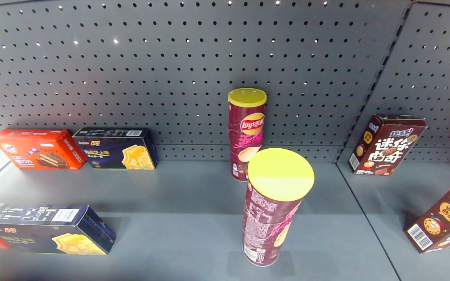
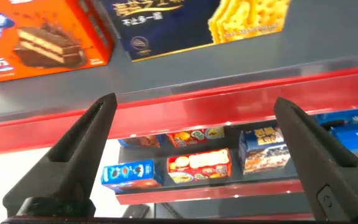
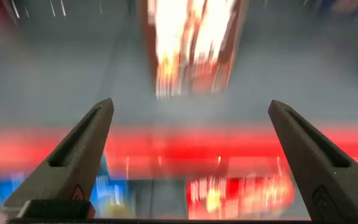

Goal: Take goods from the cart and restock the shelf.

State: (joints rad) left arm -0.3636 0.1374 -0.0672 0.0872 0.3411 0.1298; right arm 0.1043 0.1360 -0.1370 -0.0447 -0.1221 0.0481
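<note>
Two maroon chip cans with yellow lids stand upright on the grey shelf [image 1: 193,218]: one [image 1: 247,132] against the pegboard back, one [image 1: 272,205] nearer the front. My left gripper [image 2: 194,118] is open and empty, just in front of the shelf's red front edge [image 2: 185,106], below an orange cake box [image 2: 39,34] and a navy cracker box [image 2: 191,25]. My right gripper [image 3: 191,112] is also open and empty, before the red edge, facing a blurred maroon shape [image 3: 191,43] on the shelf.
An orange box [image 1: 41,148] and navy cracker box [image 1: 117,148] lie at the back left, another navy box [image 1: 49,228] at the front left. Brown cookie boxes [image 1: 385,144] [image 1: 443,216] stand on the right section. Lower shelves hold small boxes [image 2: 197,168].
</note>
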